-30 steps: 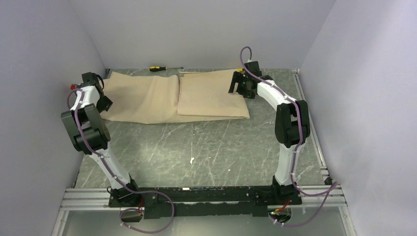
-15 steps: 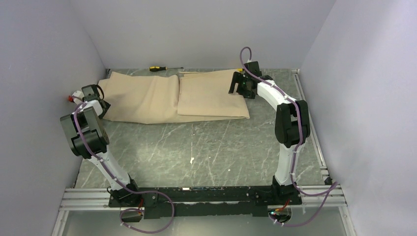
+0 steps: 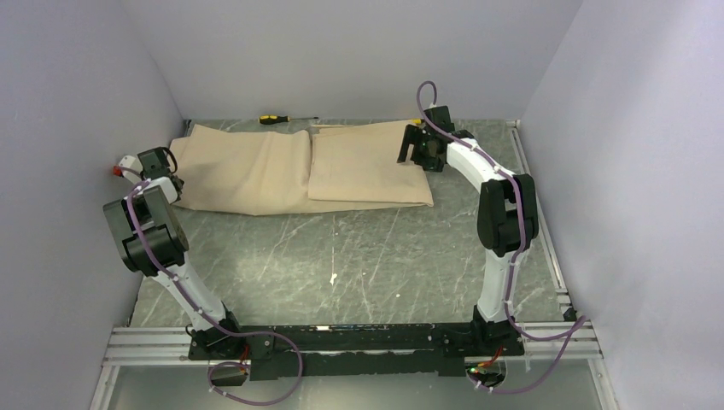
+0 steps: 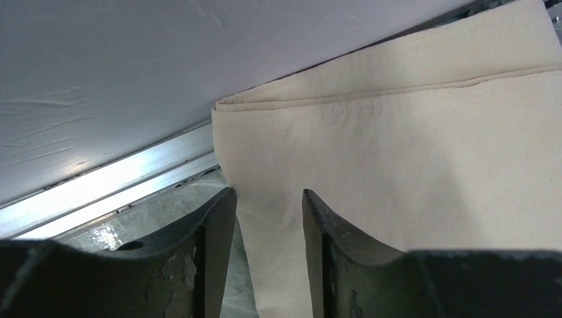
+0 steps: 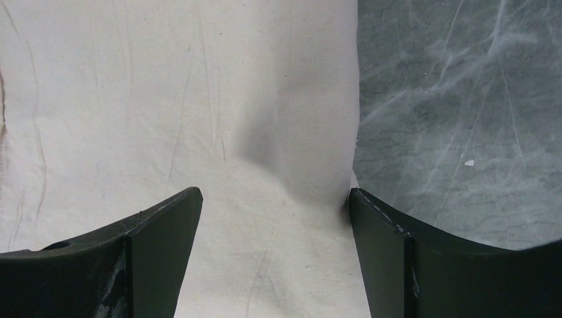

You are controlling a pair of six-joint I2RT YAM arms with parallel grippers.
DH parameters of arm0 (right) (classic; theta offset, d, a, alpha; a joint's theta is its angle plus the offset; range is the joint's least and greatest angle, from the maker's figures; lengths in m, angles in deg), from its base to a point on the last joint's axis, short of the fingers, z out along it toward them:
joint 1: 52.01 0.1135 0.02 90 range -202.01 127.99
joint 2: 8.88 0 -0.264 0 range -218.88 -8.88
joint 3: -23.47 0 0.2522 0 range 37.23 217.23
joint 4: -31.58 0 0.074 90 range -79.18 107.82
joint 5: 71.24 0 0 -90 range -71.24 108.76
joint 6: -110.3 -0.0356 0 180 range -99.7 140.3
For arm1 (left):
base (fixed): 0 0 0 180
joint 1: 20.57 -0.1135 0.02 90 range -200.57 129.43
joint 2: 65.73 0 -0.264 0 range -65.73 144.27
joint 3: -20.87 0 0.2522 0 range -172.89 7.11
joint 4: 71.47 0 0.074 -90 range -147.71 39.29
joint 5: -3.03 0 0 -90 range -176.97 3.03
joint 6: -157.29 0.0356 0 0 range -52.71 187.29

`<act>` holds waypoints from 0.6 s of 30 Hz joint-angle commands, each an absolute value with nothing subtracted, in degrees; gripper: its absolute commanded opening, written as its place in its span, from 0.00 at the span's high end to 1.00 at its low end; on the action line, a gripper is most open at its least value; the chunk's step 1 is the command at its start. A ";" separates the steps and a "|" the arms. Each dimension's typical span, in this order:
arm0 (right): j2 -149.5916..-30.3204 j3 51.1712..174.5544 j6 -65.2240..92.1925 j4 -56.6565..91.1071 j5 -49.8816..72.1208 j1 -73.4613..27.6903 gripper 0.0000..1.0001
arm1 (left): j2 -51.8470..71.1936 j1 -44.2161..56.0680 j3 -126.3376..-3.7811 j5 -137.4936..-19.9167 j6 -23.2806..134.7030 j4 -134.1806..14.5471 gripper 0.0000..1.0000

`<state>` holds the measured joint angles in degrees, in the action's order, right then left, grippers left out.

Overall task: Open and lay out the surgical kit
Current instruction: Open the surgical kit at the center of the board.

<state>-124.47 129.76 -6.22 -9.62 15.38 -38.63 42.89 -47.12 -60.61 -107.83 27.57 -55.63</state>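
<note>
Grey tabletop (image 3: 367,248) carries the wrap cloth (image 3: 256,175) at 12 o'clock; narrow left fingers (image 4: 212,252) at its 9 o'clock edge should pinch one layer only, right fingers (image 5: 159,232) wide.

left hand (image 4: 268,196) lowered to wrap cloth (image 4: 411,152) corner, jaws narrowed

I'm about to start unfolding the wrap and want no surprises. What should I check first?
1. Left gripper straddles the wrap cloth's left edge: ok.
2. Left jaws pinching the cloth: not ok, a gap shows between them.
3. Right gripper open over the cloth's right edge: ok.
4. Screwdriver off the cloth, behind it: ok.
5. What lies inside the fold: cannot tell, it is covered.
</note>
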 commanded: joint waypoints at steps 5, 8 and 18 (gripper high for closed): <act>-123.05 132.10 -6.15 -10.15 15.92 -38.58 0.15 | 42.41 -48.00 -57.19 -107.58 21.42 -56.92 0.49; -122.88 131.75 -6.41 -10.00 15.63 -38.50 0.15 | 42.92 -47.78 -56.18 -106.56 19.62 -56.76 0.48; -122.14 131.27 -6.27 -10.03 15.91 -38.56 0.16 | 46.41 -46.94 -59.49 -106.71 22.07 -54.54 0.65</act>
<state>-124.47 130.07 -6.29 -9.69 15.32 -38.63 43.83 -46.73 -57.09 -107.37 21.49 -56.52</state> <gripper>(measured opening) 0.843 0.434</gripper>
